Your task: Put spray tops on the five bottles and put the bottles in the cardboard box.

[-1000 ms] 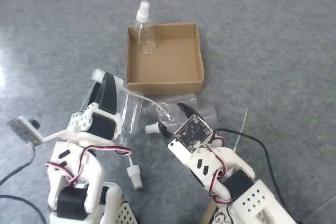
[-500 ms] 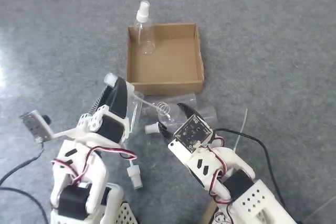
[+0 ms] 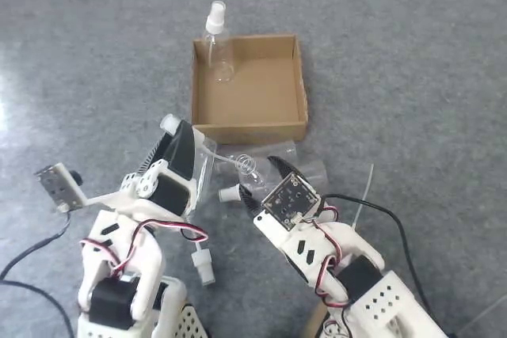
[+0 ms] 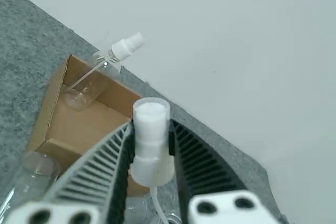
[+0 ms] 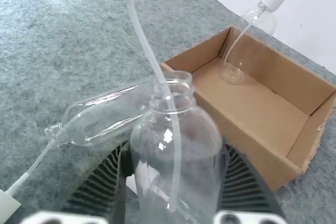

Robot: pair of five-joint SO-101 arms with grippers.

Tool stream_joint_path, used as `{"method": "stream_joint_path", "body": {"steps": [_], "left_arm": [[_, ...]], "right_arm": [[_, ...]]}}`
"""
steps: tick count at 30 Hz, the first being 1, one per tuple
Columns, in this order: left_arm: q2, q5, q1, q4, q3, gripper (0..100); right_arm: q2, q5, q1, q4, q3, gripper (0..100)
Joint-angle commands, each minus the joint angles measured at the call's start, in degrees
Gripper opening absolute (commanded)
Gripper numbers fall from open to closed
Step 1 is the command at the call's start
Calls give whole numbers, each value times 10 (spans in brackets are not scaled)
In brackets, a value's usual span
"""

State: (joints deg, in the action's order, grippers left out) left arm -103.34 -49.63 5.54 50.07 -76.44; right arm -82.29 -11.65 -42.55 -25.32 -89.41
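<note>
Left hand (image 4: 151,129) grips a spray top (image 4: 151,148), its tube inside the bottle (image 5: 176,145) clamped by the right hand (image 5: 170,184); one capped bottle (image 3: 218,47) sits in the cardboard box (image 3: 302,89), four to go.

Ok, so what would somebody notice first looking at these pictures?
Probably the assembly just in front of the box: the left gripper clamps a spray top, whose thin tube dips into the open neck of a clear bottle held by the right gripper. Behind them, the cardboard box holds one capped bottle in its far left corner.
</note>
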Motion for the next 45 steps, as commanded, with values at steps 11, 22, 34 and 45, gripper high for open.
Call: {"method": "stream_joint_path", "body": {"steps": [11,22,34,45], "left_arm": [[-11,8,49,23,3,11],[-11,26,51,20,-8,11],[-10,36,96,22,-19,11],[-9,51,99,25,-22,11]], "right_arm": [[-7,-6,-3,9,4,111],[-7,-6,-3,8,4,111],[-7,-6,-3,8,4,111],[-7,-6,-23,7,-2,111]]}}
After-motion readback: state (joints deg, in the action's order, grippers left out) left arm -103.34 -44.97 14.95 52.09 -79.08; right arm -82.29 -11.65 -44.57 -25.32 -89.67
